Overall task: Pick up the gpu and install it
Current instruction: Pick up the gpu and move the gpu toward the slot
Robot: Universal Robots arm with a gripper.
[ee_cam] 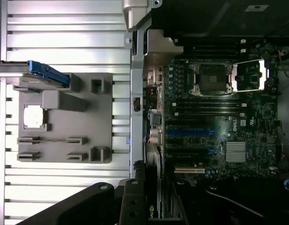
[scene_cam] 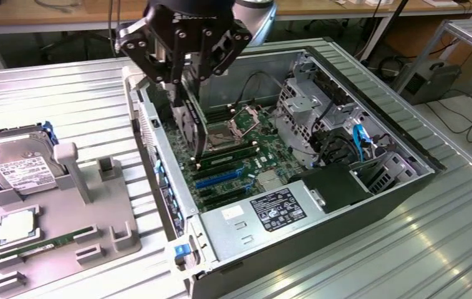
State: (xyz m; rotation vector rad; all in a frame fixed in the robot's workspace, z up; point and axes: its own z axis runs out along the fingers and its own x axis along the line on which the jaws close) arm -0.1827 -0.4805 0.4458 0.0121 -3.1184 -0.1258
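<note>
The gpu (scene_cam: 187,124) hangs upright inside the open computer case (scene_cam: 385,124), a dark card with its lower edge just above the green motherboard (scene_cam: 244,152). My gripper (scene_cam: 181,84) is shut on its top edge. In the wrist view the gpu (ee_cam: 157,183) appears edge-on between my fingers (ee_cam: 130,201), running alongside the case's rear wall. The blue expansion slot (ee_cam: 188,132) lies a short way ahead of the card, and in the exterior view this slot (scene_cam: 219,179) is nearer the camera than the card.
The CPU socket (ee_cam: 212,78) stands open. A power supply (scene_cam: 279,208) and drive cage (scene_cam: 310,109) crowd the case. Left of the case, a grey fixture (scene_cam: 61,230) holds a hard drive (scene_cam: 19,165), a processor (scene_cam: 19,227) and a green memory stick (scene_cam: 44,246).
</note>
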